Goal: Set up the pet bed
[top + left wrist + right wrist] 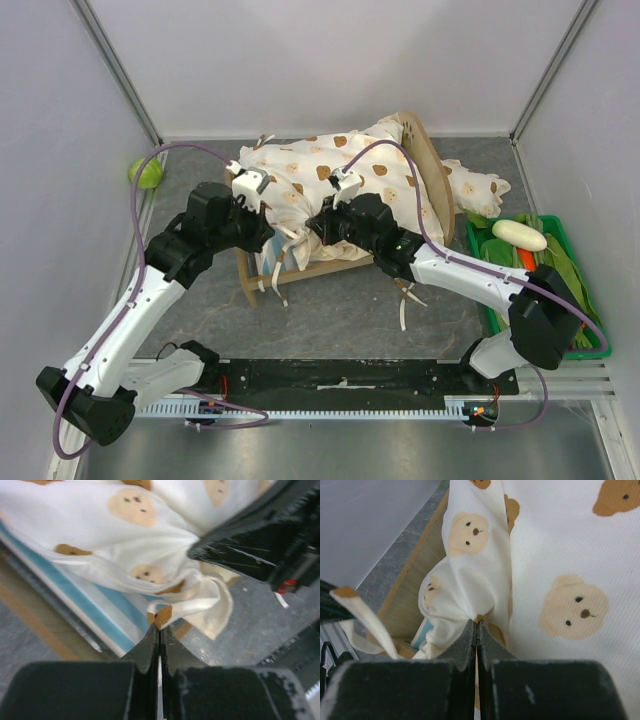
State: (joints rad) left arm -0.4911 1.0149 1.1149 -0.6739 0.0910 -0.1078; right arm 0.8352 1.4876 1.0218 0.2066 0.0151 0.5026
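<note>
Top view: pet bed sits mid-desk, lying diagonally, with the rounded headboard at its 2 o'clock end and the low foot rail at its 8 o'clock end. Cream bear-print cushion is draped over most of the frame, rumpled, with ties dangling past the near rail. L hand is at the cushion's 8 o'clock corner. R hand is at the cushion's near edge, just to the 3 o'clock side of the L one. Both arms reach in from 6 o'clock. Small frilled pillow lies on the desk just past the headboard, at approx 2 o'clock. Green crate w/ veg stands at 4 o'clock by the R wall. Green ball is at 10 o'clock by the L wall.

L wrist view: L hand's fingers are pressed together, pinching a brown-patched tie of the cushion at their tips. Bed's blue-and-white striped base shows under the fabric, running from 10 to 5 o'clock, w/ wood rail outside it. R arm's black body fills 2 o'clock, blurred.

R wrist view: R hand is closed tight on a bunched fold of cushion, which fans out toward 12 o'clock. Wood of the bed shows at 9 o'clock, w/ a sliver of blue base beside the bunch. One tie hangs from the L hand at 8 o'clock.
</note>
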